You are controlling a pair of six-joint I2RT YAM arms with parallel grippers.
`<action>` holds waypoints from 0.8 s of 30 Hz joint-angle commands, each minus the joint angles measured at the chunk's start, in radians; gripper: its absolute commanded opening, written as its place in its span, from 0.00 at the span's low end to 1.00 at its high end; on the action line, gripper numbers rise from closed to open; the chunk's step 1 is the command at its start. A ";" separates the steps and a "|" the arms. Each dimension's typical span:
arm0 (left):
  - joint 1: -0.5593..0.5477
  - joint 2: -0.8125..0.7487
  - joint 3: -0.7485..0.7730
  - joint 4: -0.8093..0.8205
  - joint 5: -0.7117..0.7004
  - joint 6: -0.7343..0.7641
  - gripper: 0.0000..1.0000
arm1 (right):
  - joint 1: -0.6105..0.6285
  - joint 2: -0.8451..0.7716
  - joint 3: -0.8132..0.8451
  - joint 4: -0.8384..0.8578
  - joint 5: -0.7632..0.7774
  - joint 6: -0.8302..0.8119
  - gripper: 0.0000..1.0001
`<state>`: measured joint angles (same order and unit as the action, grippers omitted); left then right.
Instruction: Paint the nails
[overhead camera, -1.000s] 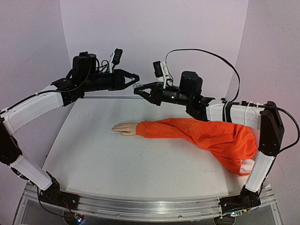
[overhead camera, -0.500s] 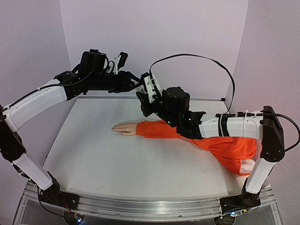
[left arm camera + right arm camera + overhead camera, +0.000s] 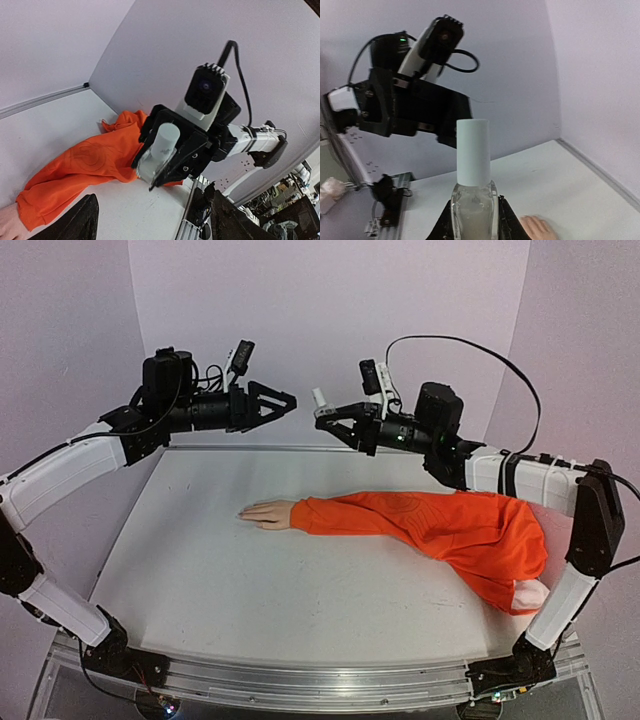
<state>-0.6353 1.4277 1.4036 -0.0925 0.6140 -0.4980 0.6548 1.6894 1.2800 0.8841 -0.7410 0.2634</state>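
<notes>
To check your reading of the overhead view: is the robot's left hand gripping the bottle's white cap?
No, the left hand stands open apart from the bottle, which the right hand holds.

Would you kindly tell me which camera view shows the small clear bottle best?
The right wrist view: the bottle is close and centred, white cap and clear body plain. The left wrist view shows it smaller, held in the right gripper; the top view shows only its white cap.

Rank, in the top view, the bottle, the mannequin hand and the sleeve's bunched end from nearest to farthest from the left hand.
1. Bottle: just right of the left hand, held by the right hand.
2. Mannequin hand: below it, on the table.
3. Sleeve's bunched end: far right.
</notes>
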 commanded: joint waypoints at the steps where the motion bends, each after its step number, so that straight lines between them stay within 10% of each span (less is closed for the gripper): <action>1: -0.022 -0.005 0.024 0.167 0.154 -0.009 0.77 | 0.016 0.064 0.089 0.234 -0.346 0.280 0.00; 9: -0.047 0.018 0.045 0.174 0.148 0.000 0.69 | 0.016 0.142 0.085 0.499 -0.396 0.509 0.00; 24: -0.064 0.040 0.040 0.160 0.065 0.003 0.16 | 0.016 0.152 0.058 0.527 -0.346 0.492 0.00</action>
<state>-0.6960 1.4712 1.4052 0.0273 0.7128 -0.4984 0.6724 1.8542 1.3266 1.3334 -1.0924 0.7902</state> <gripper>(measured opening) 0.234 0.212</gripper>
